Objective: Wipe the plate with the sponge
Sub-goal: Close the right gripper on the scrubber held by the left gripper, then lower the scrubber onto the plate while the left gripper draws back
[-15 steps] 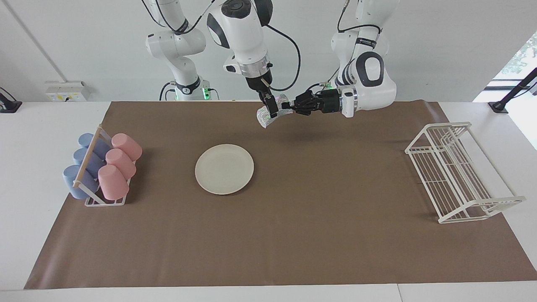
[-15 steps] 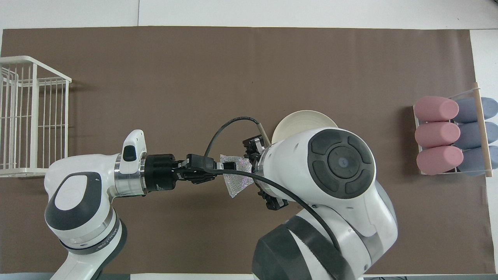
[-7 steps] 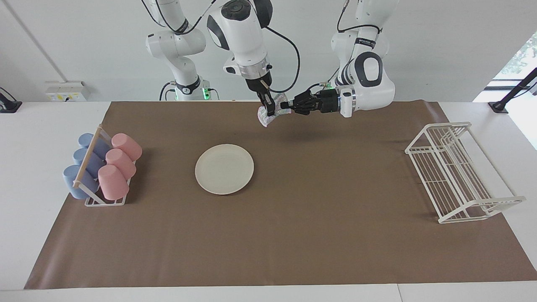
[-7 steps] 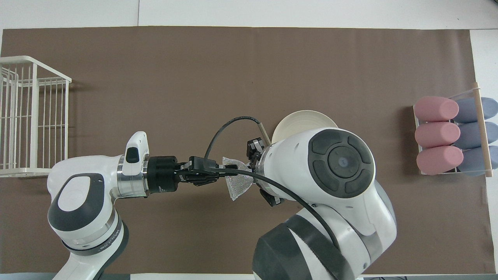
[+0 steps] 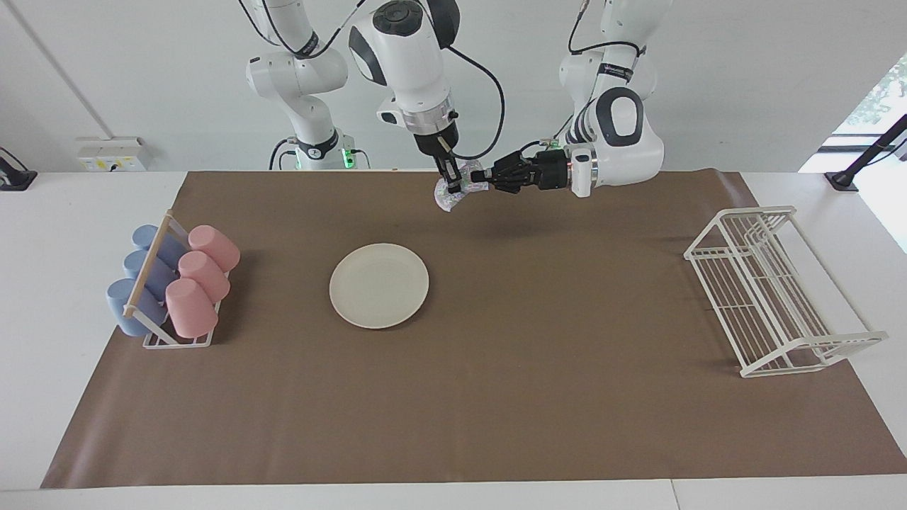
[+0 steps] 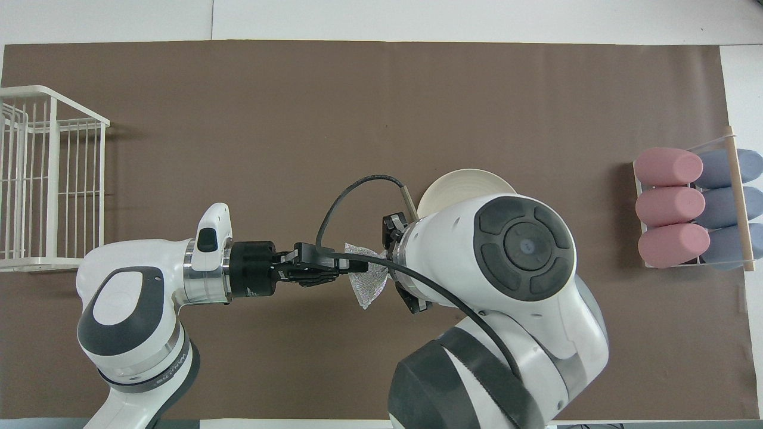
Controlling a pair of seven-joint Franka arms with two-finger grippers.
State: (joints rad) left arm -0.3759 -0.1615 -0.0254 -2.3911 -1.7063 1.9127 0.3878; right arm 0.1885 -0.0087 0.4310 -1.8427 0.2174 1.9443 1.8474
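The right gripper point(image 5: 453, 185), wide a second earlier, had clamped onto the sponge point(image 5: 453, 196); the left gripper point(image 5: 484, 176) still pinched it above the mat point(image 5: 496, 397).

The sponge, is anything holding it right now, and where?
Both grip it in the air: the right gripper pinches the sponge near its top, the left gripper its side edge.

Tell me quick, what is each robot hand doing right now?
Left gripper: up over the mat, pinching one edge of the sponge.
Right gripper: shut on the sponge too, pointing down from above.
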